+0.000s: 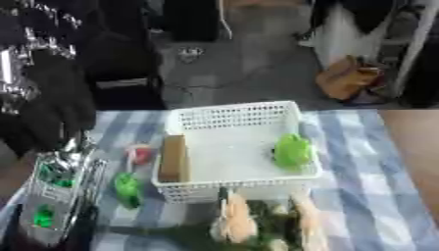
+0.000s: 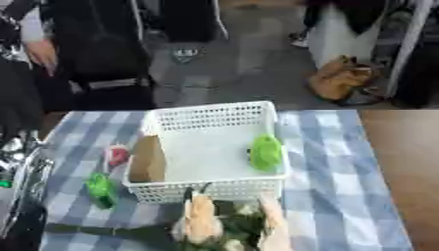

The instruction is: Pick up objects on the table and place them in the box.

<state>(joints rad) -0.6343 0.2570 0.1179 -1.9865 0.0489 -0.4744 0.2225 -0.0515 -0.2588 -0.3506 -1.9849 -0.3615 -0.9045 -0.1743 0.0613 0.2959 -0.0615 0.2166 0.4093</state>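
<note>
Inside white basket [image 1: 231,115], green toy [image 1: 293,149], brown block [image 1: 174,158]

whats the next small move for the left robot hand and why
Probably lower the left robot hand toward the small green object on the checked cloth, just left of the white basket. It lies nearest that hand and outside the basket, along with a red object, while a brown block and a green toy are already inside.

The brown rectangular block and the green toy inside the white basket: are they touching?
Apart. The left eye view shows the brown rectangular block against the white basket's left wall, the green toy by the right wall, bare floor between.
</note>
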